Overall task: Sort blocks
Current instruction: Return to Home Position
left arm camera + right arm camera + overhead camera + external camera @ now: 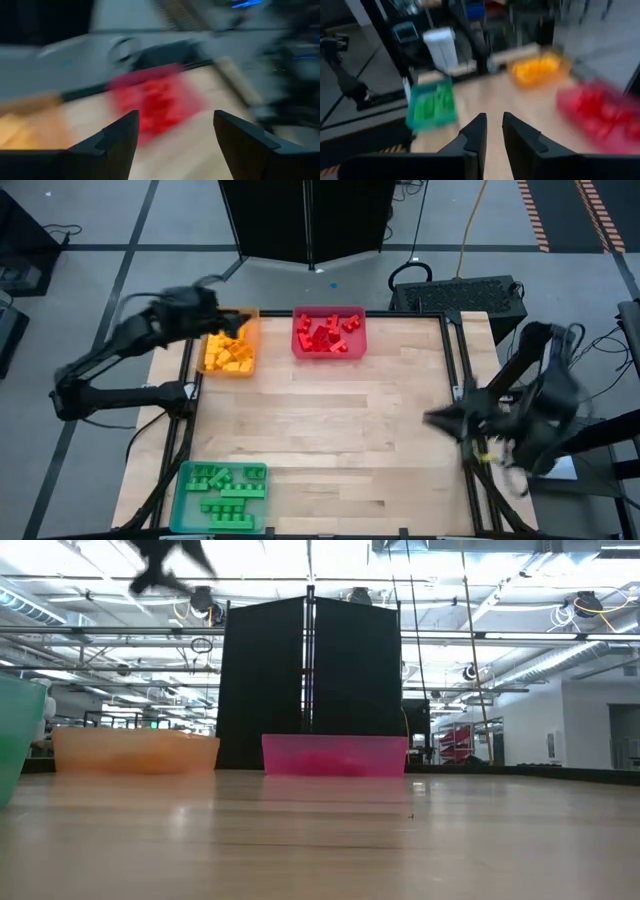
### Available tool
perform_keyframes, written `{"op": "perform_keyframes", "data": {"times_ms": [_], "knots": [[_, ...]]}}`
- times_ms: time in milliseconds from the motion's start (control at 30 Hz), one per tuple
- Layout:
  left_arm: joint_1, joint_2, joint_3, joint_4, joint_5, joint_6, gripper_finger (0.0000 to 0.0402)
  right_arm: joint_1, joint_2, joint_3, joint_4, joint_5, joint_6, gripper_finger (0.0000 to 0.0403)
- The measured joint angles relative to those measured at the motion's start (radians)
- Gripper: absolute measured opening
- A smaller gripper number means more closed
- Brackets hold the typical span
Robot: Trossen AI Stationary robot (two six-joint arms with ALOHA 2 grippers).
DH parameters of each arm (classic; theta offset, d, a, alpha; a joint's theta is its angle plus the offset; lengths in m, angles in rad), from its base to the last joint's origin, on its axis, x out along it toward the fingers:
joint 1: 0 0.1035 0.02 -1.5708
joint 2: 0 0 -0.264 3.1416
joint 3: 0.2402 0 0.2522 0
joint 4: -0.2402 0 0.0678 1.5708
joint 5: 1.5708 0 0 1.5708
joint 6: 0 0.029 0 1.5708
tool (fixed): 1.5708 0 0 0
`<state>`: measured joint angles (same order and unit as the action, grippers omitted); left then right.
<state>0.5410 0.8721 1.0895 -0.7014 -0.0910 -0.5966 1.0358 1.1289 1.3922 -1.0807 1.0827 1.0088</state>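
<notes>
Blocks point(228, 355) look all sorted by colour: yellow in the orange tray point(250, 340) at the table's far left corner, red in the red tray point(358, 330), green in the green tray point(184, 490). Left gripper point(222, 318) hangs open and empty over the orange tray; right gripper point(440, 420), over the table's right side, is nearly closed on nothing.

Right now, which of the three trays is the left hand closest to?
The orange tray at the table's far left corner; the left hand hovers at its edge, while the red and green trays sit farther off.
</notes>
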Motion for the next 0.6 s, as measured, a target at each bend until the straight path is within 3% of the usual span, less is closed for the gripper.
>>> {"op": "perform_keyframes", "data": {"times_ms": [133, 200, 233, 300, 400, 467, 533, 600], "knots": [[-0.013, -0.081, 0.138, 0.025, 0.164, 0.098, 0.0255, -0.001, -0.132, 0.068, 0.051, 0.036, -0.329, 0.0059], [-0.022, -0.129, 0.186, 0.024, 0.215, 0.13, 0.0255, -0.001, -0.211, 0.08, 0.125, -0.022, -0.497, 0.0059], [-0.026, -0.158, 0.199, 0.038, 0.235, 0.147, 0.0255, -0.001, -0.251, 0.08, 0.175, -0.104, -0.596, 0.0059], [-0.036, -0.226, 0.208, 0.059, 0.268, 0.147, 0.0255, -0.001, -0.32, 0.071, 0.314, -0.375, -0.824, 0.0059], [-0.04, -0.331, 0.209, 0.062, 0.271, -0.026, 0.0255, -0.001, -0.398, 0.032, 0.491, -0.877, -1.142, 0.0059], [-0.04, -0.395, 0.208, 0.06, 0.279, -0.081, 0.0255, 0.001, -0.439, -0.004, 0.493, -1.133, -1.256, 0.0059], [-0.035, -0.454, 0.19, 0.065, 0.348, -0.057, 0.0255, 0.0, -0.483, -0.057, 0.467, -1.196, -1.231, 0.0059], [-0.026, -0.508, 0.159, 0.12, 0.432, 0.03, 0.0255, 0.0, -0.53, -0.136, 0.49, -1.127, -1.154, 0.0059]]}}
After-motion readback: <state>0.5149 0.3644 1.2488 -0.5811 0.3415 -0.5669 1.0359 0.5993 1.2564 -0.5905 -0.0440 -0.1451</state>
